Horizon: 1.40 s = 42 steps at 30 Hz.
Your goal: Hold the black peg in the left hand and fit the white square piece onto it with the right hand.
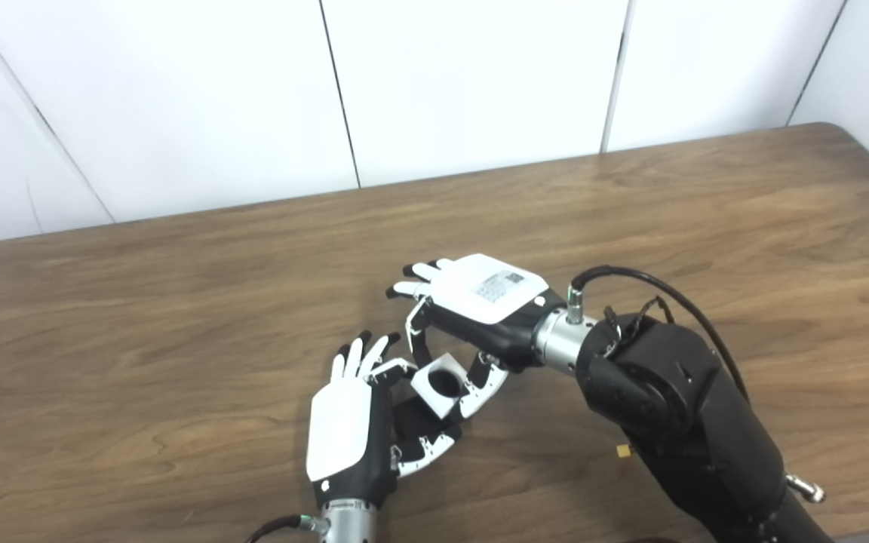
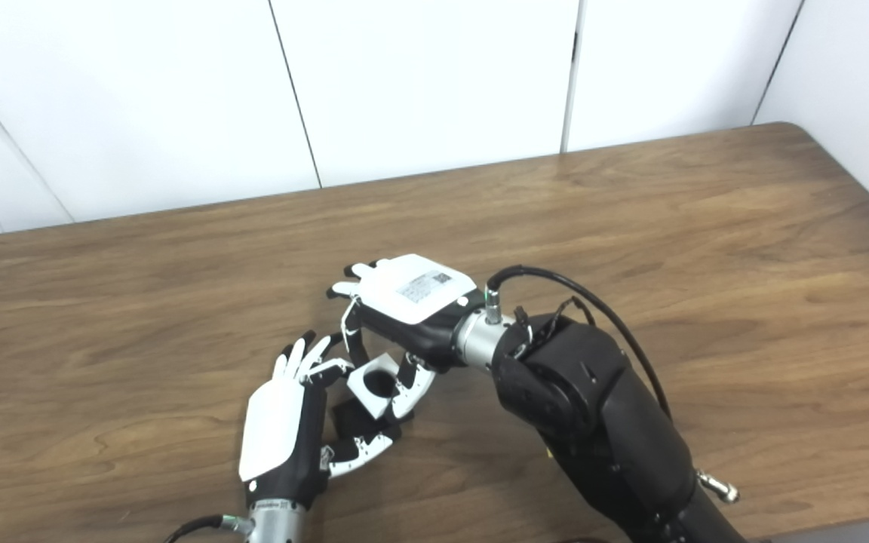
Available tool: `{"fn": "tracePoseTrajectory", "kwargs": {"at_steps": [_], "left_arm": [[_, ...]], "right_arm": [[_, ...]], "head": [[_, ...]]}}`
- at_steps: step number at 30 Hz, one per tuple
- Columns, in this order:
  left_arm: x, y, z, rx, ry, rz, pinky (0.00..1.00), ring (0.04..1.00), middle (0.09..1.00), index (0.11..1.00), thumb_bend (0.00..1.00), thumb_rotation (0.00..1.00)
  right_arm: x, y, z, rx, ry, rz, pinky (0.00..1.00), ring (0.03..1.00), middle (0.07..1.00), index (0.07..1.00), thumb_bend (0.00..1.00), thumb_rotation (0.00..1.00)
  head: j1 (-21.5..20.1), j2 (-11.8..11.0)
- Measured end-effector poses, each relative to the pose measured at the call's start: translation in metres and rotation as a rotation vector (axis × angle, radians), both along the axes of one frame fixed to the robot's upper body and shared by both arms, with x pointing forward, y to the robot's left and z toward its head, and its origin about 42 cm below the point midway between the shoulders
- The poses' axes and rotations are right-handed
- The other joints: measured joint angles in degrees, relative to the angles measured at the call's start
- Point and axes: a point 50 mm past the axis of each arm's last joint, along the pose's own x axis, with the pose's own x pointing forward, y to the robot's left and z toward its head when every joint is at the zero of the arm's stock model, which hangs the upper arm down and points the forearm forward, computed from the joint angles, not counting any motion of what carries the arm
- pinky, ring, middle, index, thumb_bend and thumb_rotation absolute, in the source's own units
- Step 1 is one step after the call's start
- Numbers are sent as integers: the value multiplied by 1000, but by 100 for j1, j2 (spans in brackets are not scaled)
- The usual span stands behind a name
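Left eye view centres on the white square piece (image 1: 437, 385), pinched between thumb and fingers of the right hand (image 1: 480, 309), round bore turned up toward the camera and dark inside. Held that way, probably, to keep the bore clear of the fingers so that it can slide down over the black peg (image 1: 412, 422). Just below and left of the piece, touching or nearly so, sits that peg, seen only as a dark mass against the palm of the left hand (image 1: 351, 422). Thumb curled under it, fingers standing up beside the piece, so apparently closed on the peg, though the exact hold stays hidden. Cannot tell whether the peg's tip has entered the bore. Judged as the aligning and seating step, not yet finished. Out from the piece on every side lies bare wooden table (image 1: 178, 317). Its far edge meets the white wall (image 1: 480, 75) well behind the piece, and its near edge runs below the forearms. Plenty of room left and right, but little between the two sets of fingers, where crowding could nudge the piece off line.
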Motion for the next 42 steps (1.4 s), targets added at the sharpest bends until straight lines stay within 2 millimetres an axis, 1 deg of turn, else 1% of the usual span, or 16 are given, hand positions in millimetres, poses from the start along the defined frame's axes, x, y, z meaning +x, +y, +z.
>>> {"fn": "tracePoseTrajectory", "kwargs": {"at_steps": [15, 33, 42], "left_arm": [[0, 0, 0, 0, 3, 1, 1000, 988, 903, 490, 516, 77], [0, 0, 0, 2, 4, 1, 1000, 985, 900, 490, 515, 79], [0, 0, 0, 2, 3, 0, 1000, 985, 897, 490, 515, 80]], "right_arm": [[5, 0, -5, 9, 0, 3, 1000, 1000, 944, 490, 525, 150], [4, 2, -6, -6, 3, 6, 999, 1000, 944, 490, 525, 145], [5, 3, -11, -30, 10, 8, 932, 1000, 939, 490, 525, 146]], "head": [[9, 18], [44, 35], [53, 53]]}}
